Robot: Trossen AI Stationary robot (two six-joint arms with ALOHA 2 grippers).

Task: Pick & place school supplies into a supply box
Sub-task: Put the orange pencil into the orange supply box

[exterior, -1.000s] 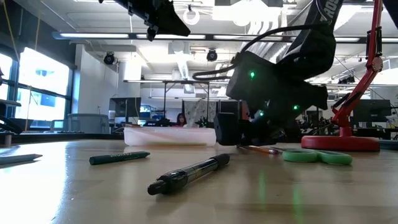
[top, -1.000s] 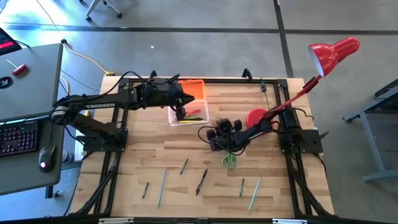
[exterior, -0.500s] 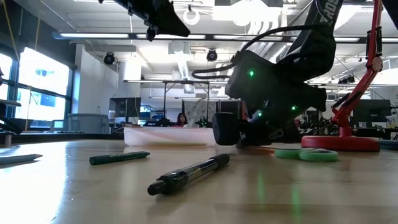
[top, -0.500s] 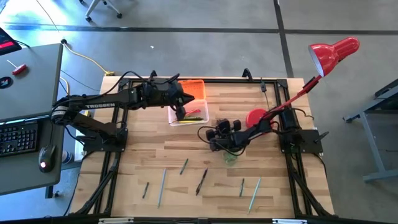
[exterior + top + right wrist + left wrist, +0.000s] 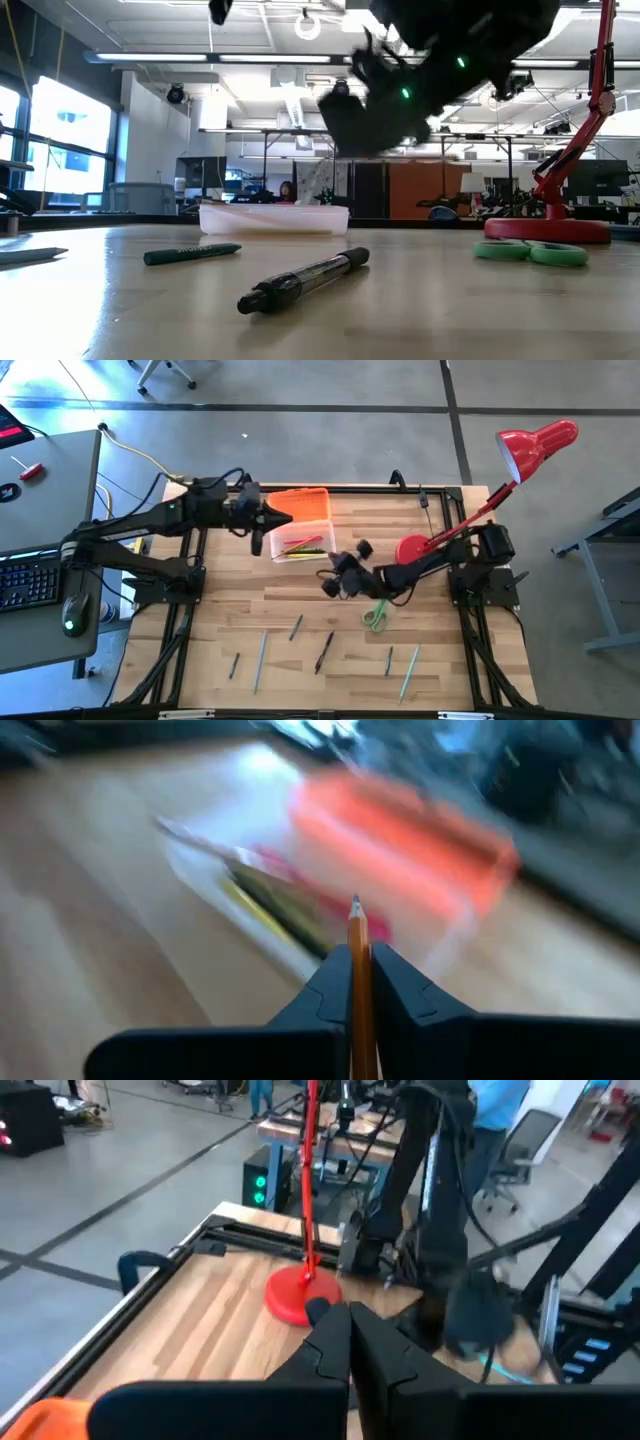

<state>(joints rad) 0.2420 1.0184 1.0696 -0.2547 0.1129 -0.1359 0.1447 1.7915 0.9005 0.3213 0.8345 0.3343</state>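
1. Your right gripper is up off the table, near the supply box. Its two fingers are pinching an orange pencil. The pencil's tip sticks out past the fingertips and points at the box.
2. Your left gripper is up in the air at the box's left end, by the far left part of the table. Its fingers are pressed together and hold nothing. From its wrist view you look over at the red desk lamp.
3. The supply box sits at the far side of the table, left of the middle. Its orange lid is open and lies behind it. Some pens and pencils already lie inside the clear tray.
4. The green scissors lie flat on the table, near the lamp's round base.
5. More pens and pencils lie in a loose row along the near side of the table. One black pen and one dark green pen lie closest to the low camera
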